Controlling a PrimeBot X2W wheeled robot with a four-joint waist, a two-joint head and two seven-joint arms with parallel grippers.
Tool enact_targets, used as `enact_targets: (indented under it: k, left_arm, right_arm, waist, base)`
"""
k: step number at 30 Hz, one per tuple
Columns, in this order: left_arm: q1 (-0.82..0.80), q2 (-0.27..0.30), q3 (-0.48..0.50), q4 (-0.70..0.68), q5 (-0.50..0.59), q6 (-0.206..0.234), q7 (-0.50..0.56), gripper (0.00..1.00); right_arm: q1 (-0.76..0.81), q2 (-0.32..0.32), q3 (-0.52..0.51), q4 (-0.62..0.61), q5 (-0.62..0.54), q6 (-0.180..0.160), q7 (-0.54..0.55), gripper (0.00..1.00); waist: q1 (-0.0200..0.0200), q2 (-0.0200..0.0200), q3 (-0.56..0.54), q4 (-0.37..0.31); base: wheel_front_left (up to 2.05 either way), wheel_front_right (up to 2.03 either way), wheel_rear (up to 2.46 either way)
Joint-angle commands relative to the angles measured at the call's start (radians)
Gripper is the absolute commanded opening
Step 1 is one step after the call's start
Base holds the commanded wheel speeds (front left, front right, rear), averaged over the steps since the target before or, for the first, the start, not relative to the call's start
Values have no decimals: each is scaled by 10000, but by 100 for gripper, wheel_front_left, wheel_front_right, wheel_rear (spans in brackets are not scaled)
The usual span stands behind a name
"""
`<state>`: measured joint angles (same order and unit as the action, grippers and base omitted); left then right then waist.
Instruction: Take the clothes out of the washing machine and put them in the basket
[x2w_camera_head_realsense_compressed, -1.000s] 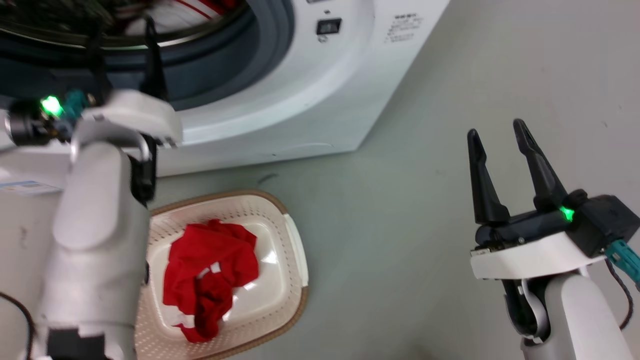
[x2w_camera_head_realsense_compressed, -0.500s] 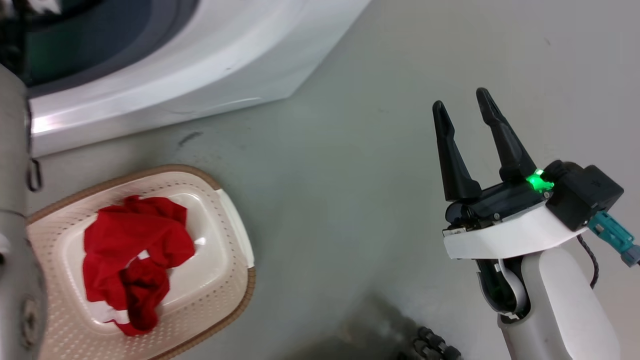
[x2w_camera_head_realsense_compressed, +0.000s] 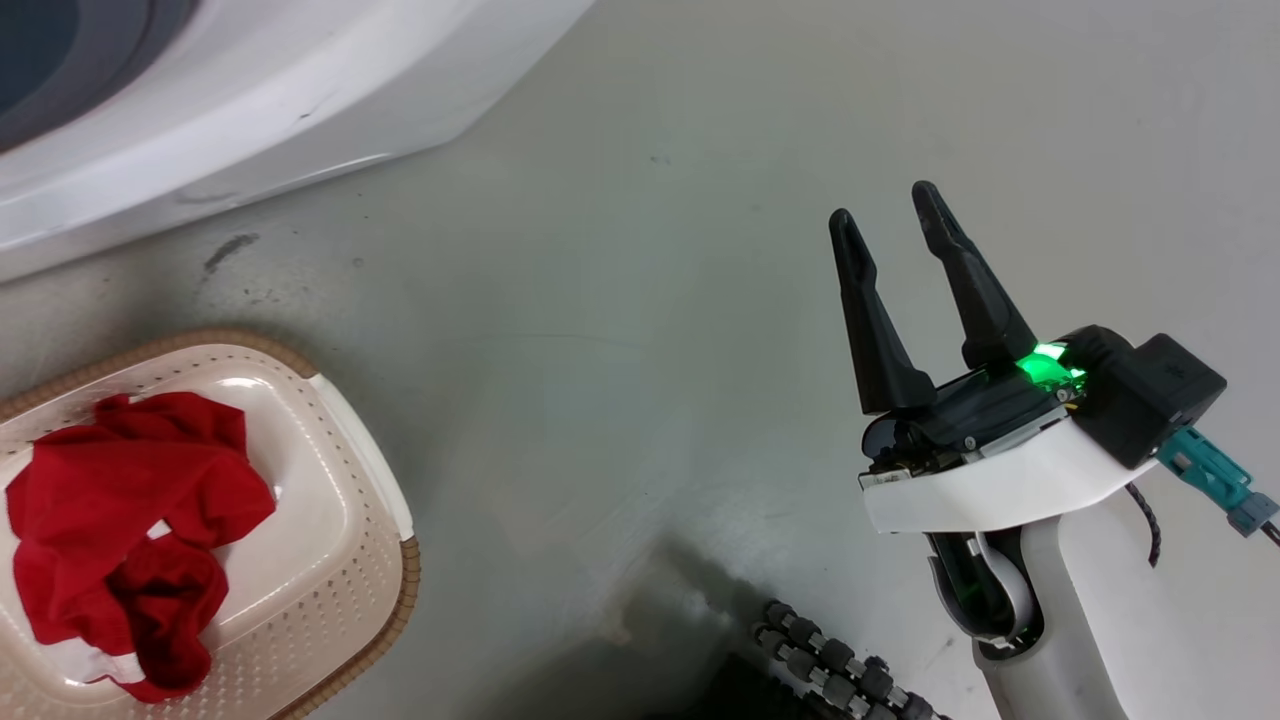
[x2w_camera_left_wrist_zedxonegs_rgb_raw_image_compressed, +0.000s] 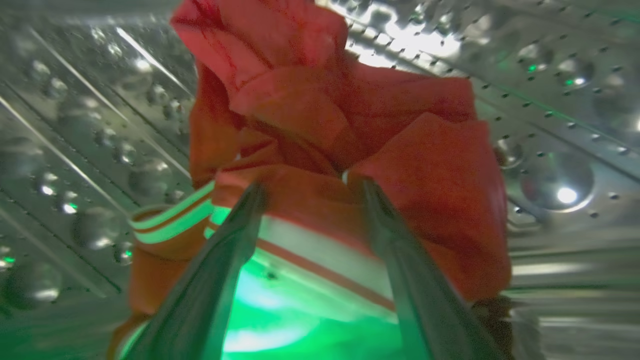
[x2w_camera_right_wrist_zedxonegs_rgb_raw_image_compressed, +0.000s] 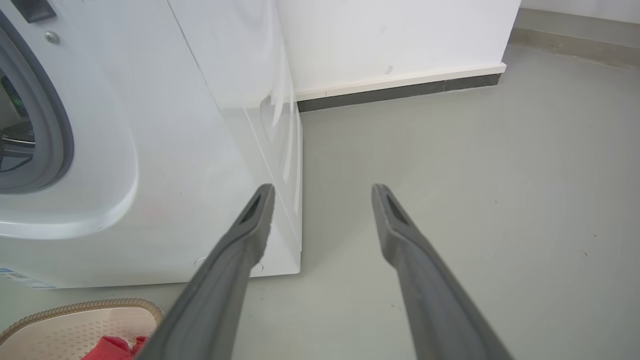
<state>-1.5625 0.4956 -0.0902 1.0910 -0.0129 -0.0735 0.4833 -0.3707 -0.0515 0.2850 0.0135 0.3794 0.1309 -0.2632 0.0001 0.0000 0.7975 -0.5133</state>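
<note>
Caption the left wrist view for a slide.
Left gripper, fingers apart, tips at a crumpled red fabric garment with white striped trim inside the perforated steel washing-machine drum.

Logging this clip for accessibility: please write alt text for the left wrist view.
A crumpled red fabric garment with red-and-white striped parts lies in the washing machine's perforated steel drum. The left gripper's two long dark fingers are spread apart, tips at the fabric.

Spread-fingered left tool (x2w_camera_left_wrist_zedxonegs_rgb_raw_image_compressed: 312, 185), right tool (x2w_camera_head_realsense_compressed: 882, 202) spread too, pointing up
</note>
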Motion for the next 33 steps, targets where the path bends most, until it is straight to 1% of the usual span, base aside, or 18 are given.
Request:
enact_targets:
  k: [1,6,7,8,9,10,11,14,16,19,20,21,22,26,30,33]
  left_arm:
    - [-86,39,14,85,-68,84,344,100]
    - [-22,88,-11,178,-98,310,1597,100]
    - [-2,94,27,144,-154,401,1776,100]
    - [-2,94,27,144,-154,401,1776,100]
    - [32,81,64,86,-186,485,1919,73]
    - [81,61,67,15,-211,541,2053,7]
    - [129,30,98,-70,-271,586,2162,0]
    - [310,45,150,-492,-347,763,2170,0]
    - [453,127,152,-915,-349,903,1883,0]
    - [803,186,169,-1620,-391,1037,1166,0]
    - [956,190,201,-1853,-430,1100,840,0]
    - [1350,165,215,-2226,-461,1180,208,0]
    - [1523,151,243,-2411,-511,1235,-136,0]
    - [2340,0,291,-2889,-636,1346,-1672,0]
    - [3132,-251,341,-3041,-861,1282,-3216,0]
    - [3734,-500,397,-2874,-1082,1184,-4273,0]
  right_arm:
    - [-20,22,52,-54,51,-5,-20,100]
    - [-28,22,218,-111,151,-5,-21,100]
    - [-29,22,242,-116,162,-5,-21,100]
    - [-29,22,242,-116,162,-5,-21,100]
    - [-30,22,266,-120,167,-5,-21,100]
    - [-29,22,290,-123,181,-5,-21,100]
    - [-23,22,305,-138,224,-5,-21,100]
    - [-13,22,315,-102,230,-5,-21,100]
    - [-34,20,305,-100,207,-5,-21,100]
    - [-47,20,217,-76,131,-5,-21,100]
    - [-54,20,186,-64,94,-5,-21,100]
    - [-52,20,103,-35,33,-3,-22,100]
    - [-43,20,61,-12,-35,-5,-22,100]
    - [27,19,-137,74,-261,-5,-20,100]
    - [204,16,-363,211,-541,-5,-20,100]
    - [362,14,-537,369,-800,-5,-20,100]
  waist:
    - [-1,0,134,-124]
    - [-1,0,199,-213]
    - [-1,0,196,-223]
    - [-1,0,196,-223]
    - [-1,0,188,-227]
    - [-1,0,172,-224]
    - [-1,0,153,-211]
    - [-1,0,73,-175]
    - [-1,0,-4,-141]
    - [-1,0,-148,-54]
    - [-1,0,-210,-13]
    - [-1,0,-372,92]
    - [-1,0,-466,148]
    - [-1,0,-984,425]
    - [-1,0,-1656,731]
    - [-1,0,-2254,985]
  base:
    - [0,0,0]
    - [0,0,0]
    - [0,0,0]
    - [0,0,0]
    - [0,0,0]
    - [0,0,0]
    - [0,0,0]
    - [0,0,0]
    - [0,0,0]
    - [0,0,0]
    - [0,0,0]
    - [0,0,0]
    - [0,0,0]
    - [0,0,0]
    - [0,0,0]
    - [0,0,0]
